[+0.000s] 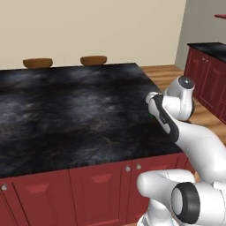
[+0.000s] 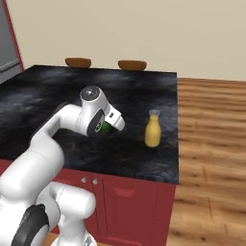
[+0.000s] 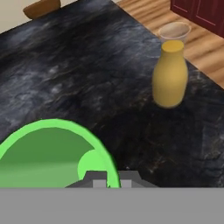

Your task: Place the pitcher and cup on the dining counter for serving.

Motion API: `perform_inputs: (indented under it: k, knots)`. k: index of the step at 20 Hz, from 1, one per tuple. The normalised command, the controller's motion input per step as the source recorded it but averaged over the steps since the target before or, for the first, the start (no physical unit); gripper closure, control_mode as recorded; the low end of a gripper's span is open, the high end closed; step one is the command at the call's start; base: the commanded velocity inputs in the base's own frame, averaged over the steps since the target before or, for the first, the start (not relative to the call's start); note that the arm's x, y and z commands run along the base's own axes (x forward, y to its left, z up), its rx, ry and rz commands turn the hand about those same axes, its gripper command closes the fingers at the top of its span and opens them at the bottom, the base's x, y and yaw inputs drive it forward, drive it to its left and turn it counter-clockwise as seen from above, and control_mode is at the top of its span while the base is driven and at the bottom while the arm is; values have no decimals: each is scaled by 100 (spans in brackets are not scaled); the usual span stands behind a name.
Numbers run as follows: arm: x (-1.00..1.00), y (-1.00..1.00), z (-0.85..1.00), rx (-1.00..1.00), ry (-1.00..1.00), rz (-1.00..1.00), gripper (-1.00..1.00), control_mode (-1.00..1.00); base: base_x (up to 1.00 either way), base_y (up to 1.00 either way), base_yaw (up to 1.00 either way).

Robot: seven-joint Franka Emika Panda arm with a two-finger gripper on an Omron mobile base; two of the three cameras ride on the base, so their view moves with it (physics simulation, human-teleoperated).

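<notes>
While the cup (image 3: 52,153) sits tight under the hand, its bright green rim curving across the near-left of the hand view, the fingers (image 3: 99,183) are drawn narrow at that rim, and it looks as though they pinch the cup's wall; the pinch itself is hidden. In the right base view a sliver of green (image 2: 104,127) shows below the gripper (image 2: 115,126), low over the dark marbled bench (image 2: 48,96). Whether the cup's base already touches the stone cannot be told.

By its look the cup should be light and stiff, with a smooth wall that could slip or pivot in a one-sided rim pinch, so it wants a level, gentle set-down. The rim is the natural place to hold it, since it has no handle.

The pitcher (image 2: 153,129) already stands upright on the bench, to the right of the cup and near the bench's right edge, apart from the hand. It is taller and narrow at the neck, so it would tip more easily than the cup if nudged. At the top of its neck in the hand view a pale, clear rim (image 3: 174,31) shows, which is its own mouth.

Two round brown stools (image 1: 37,62) stand at the far side. Wooden floor (image 2: 211,144) lies to the right, and dark red cabinets (image 1: 207,79) stand far right. Nothing else lies on the stone around the cup, leaving the pitcher as the one thing to steer clear of.
</notes>
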Motion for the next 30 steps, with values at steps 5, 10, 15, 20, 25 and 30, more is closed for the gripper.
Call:
perform_inputs:
  k: [5,10,15,20,25,30]
  knots:
    - [0,0,0,0,0,0,100,100,1,7,14]
    - [0,0,0,0,0,0,100,100,16,9,12]
    - [44,8,-2,0,1,0,100,-100,7,2,1]
    - [54,7,-18,9,26,-10,100,-100,0,0,0]
    - [14,2,-10,13,14,-5,100,-100,0,0,0]
    - [10,0,-18,4,0,-1,100,-100,0,0,0]
